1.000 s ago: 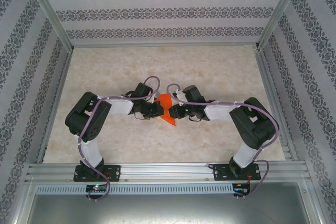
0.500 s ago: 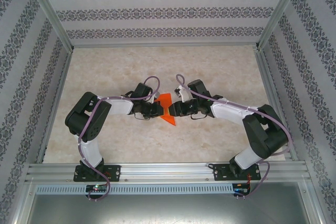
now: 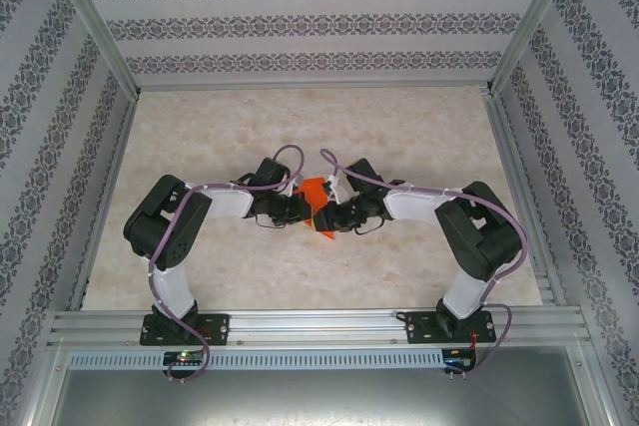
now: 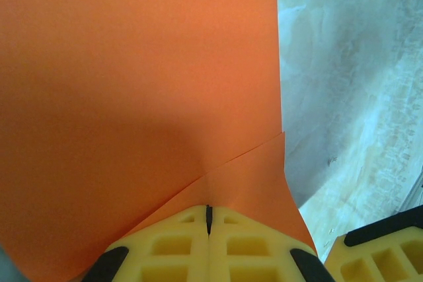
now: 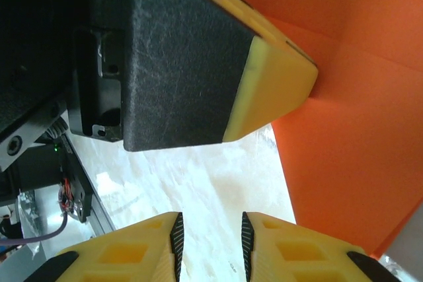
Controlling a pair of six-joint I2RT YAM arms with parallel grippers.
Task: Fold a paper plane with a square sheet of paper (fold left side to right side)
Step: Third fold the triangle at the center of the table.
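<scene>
Square sheet of paper (image 3: 314, 193), already a creased wedge, is pinched at its edge by my left claw (image 4: 208, 219), jaws fully closed. Right claw (image 5: 210, 239), just beside the left claw, slightly parted, empty; wedge lies to its left, long axis near-to-far.

No readable text or labels, as far as visible.

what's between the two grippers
Bare table, in the right wrist view, between the right gripper and the left gripper shut on the square sheet of paper.
</scene>
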